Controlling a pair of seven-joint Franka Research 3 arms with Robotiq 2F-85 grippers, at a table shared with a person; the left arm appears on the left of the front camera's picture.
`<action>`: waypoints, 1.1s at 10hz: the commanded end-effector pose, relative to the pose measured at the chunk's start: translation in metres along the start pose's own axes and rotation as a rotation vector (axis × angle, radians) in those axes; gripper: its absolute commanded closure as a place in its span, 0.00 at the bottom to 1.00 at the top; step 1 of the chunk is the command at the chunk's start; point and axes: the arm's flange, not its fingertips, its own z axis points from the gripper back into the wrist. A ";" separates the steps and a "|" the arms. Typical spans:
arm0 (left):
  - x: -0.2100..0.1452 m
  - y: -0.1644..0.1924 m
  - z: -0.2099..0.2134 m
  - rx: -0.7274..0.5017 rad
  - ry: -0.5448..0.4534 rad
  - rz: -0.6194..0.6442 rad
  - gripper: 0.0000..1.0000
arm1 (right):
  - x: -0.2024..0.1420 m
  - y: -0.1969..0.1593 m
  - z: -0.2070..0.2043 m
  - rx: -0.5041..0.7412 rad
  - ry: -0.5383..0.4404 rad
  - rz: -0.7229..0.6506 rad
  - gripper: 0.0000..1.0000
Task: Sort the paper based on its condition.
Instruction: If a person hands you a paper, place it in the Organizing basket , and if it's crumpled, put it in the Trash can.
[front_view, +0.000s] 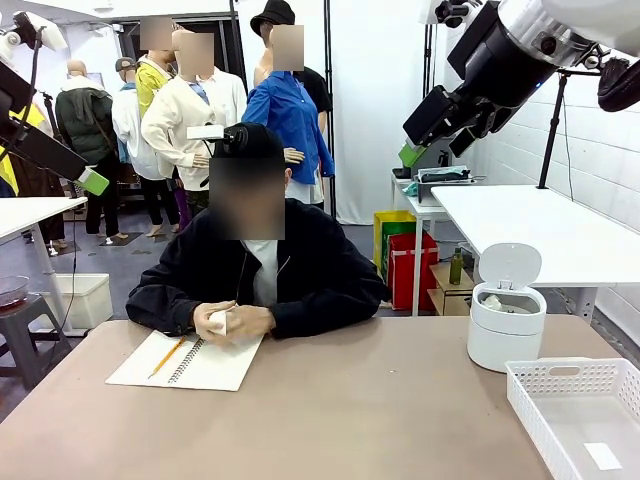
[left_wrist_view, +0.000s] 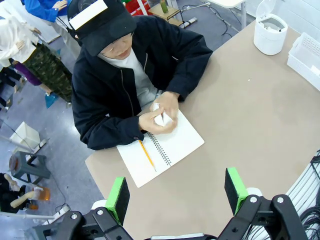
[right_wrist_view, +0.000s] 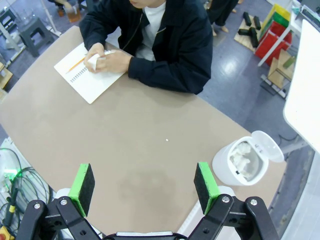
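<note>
left gripper (left_wrist_view: 176, 182) and right gripper (right_wrist_view: 144, 172) hung wide and empty while the person's hands (front_view: 245, 322), centre-left, held the paper (front_view: 218, 320); approach was best delayed until release.

Left claw (left_wrist_view: 176, 192) spread wide, right claw (right_wrist_view: 144, 181) likewise

bright, even light — sharp, shadowless

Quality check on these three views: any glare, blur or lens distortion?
Front view: soft even light, no glare on the matte table, the right arm looks overexposed on its white shell. Left wrist view: sharp, wide-angle stretch at the edges, open left gripper crisp. Right wrist view: same stretch, a faint dark patch on the table by the open right gripper, sheen on the floor.
</note>
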 end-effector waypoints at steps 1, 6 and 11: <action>0.000 0.000 0.000 0.000 -0.001 0.000 0.00 | 0.000 0.000 0.000 -0.001 0.001 -0.003 0.00; 0.000 0.000 0.000 0.000 -0.001 0.000 0.00 | 0.000 0.000 0.000 -0.001 0.001 -0.003 0.00; 0.000 0.000 0.000 0.000 -0.001 0.000 0.00 | 0.000 0.000 0.000 -0.001 0.001 -0.003 0.00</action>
